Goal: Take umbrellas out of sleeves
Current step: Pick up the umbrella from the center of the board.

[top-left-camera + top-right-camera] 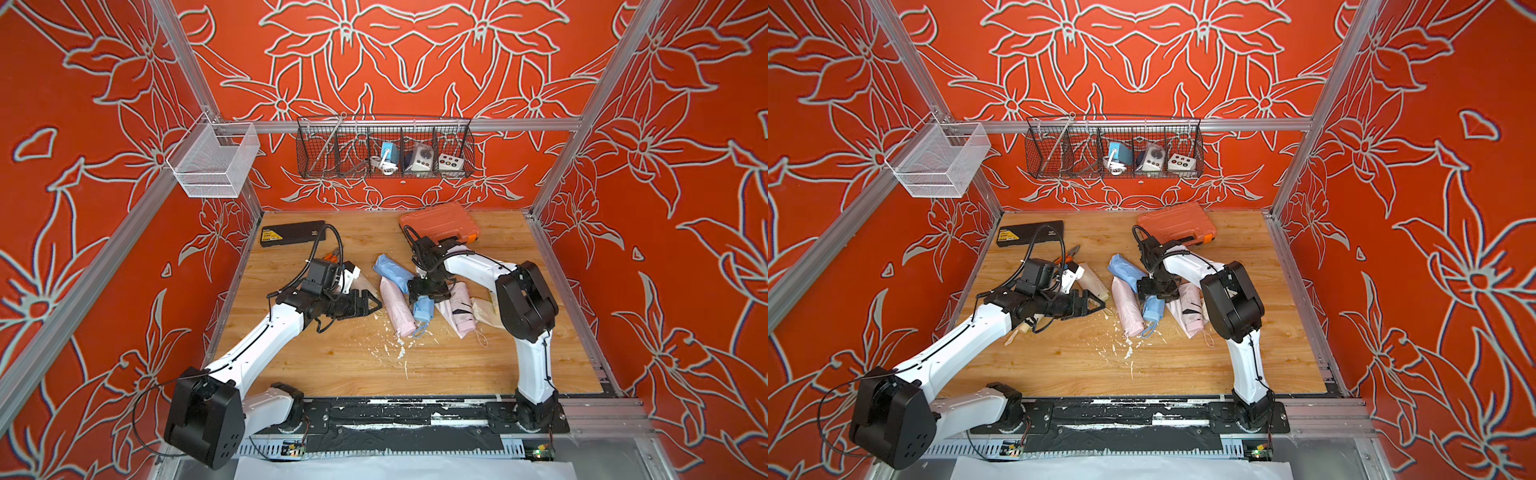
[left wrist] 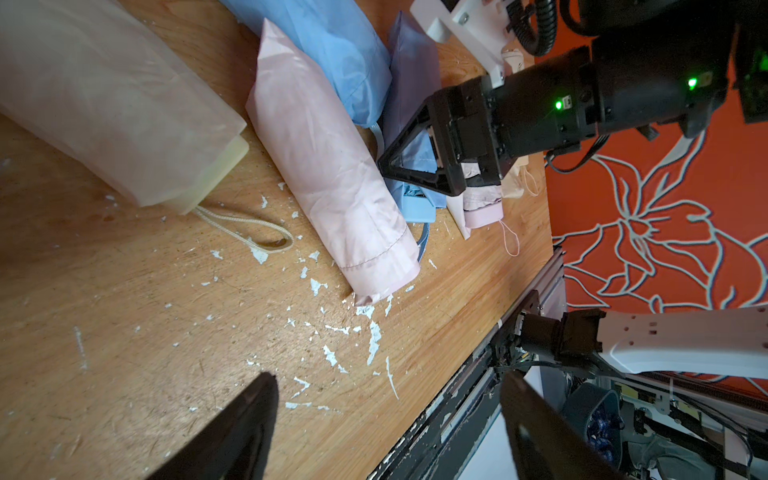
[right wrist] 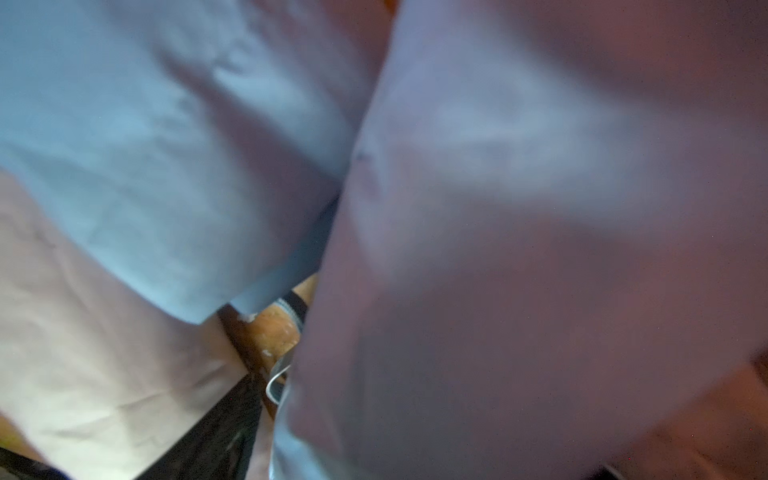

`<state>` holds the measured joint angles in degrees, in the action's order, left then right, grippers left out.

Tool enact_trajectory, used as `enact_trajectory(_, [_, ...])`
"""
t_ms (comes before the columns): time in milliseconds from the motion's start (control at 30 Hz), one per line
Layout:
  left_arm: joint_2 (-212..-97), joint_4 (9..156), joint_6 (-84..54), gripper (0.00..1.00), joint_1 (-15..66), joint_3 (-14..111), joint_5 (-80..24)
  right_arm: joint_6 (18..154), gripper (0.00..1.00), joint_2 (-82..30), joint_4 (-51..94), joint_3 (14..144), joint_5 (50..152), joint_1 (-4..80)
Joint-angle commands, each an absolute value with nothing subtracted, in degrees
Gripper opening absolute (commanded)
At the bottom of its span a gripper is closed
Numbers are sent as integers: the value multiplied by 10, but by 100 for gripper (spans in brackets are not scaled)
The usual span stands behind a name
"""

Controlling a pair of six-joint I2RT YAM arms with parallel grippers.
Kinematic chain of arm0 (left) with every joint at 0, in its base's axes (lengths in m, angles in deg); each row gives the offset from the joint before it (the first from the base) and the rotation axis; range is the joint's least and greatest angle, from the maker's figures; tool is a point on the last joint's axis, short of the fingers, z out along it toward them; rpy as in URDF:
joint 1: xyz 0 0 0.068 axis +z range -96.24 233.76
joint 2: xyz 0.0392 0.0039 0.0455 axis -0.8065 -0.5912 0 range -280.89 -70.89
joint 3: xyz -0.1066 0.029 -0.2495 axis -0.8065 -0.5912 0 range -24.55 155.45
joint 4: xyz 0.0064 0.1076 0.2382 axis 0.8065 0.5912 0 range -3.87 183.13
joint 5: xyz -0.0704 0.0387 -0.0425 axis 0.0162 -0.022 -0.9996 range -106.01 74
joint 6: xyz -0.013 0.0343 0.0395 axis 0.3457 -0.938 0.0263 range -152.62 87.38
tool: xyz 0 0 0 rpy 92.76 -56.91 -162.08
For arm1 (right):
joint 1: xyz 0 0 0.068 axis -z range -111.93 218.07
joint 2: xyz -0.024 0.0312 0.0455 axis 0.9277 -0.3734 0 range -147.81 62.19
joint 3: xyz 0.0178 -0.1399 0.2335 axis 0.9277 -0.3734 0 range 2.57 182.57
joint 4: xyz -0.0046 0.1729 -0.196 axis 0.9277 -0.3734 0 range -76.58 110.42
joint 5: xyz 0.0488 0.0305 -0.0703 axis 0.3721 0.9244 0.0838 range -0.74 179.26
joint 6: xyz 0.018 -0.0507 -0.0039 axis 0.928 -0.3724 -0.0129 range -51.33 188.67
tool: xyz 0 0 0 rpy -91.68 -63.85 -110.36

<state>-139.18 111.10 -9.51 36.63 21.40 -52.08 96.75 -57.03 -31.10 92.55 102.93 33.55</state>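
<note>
Now | left tool (image 2: pixel 387 378) spread, empty | right tool (image 1: pixel 420 300) at blue sleeve (image 1: pixel 424 311), grip unclear | pink sleeve (image 1: pixel 397 307) seemingly full

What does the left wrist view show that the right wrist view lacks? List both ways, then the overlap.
Only the left wrist view: the cream sleeved umbrella with its cord loop, white flakes, the open left gripper, and the right gripper down on the pile. Only the right wrist view: a blurred close-up of the gap between rolls, with a dark band in it. Both: the light blue sleeve, the pale pink sleeve and the wooden table.
</note>
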Motion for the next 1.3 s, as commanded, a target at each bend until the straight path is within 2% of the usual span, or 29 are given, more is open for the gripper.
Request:
enact_trajectory(0, [-1400, 1119, -110, 83, 373, 219, -539, 971, 83, -589, -332, 945, 998, 325])
enact_trajectory(300, [-1401, 1118, -111, 83, 374, 217, -549, 966, 63, -584, -336, 943, 978, 320])
enact_trajectory(433, [-1394, 1116, -110, 83, 376, 212, -549, 952, 49, -557, -327, 928, 968, 320])
enact_trajectory(467, [-1392, 1116, -110, 83, 377, 211, -549, 947, 48, -551, -323, 924, 969, 320])
enact_trajectory(833, [-1406, 1071, -87, 83, 396, 217, -620, 853, 47, -444, -326, 904, 977, 324])
enact_trajectory(933, [-1422, 1043, -91, 83, 400, 227, -655, 825, 47, -418, -341, 914, 1012, 327])
enact_trajectory(1133, [-1452, 998, -100, 83, 422, 283, -732, 794, 47, -363, -326, 925, 1194, 325])
enact_trajectory(1267, [-1470, 945, -74, 83, 436, 306, -774, 788, 47, -351, -340, 951, 1273, 321])
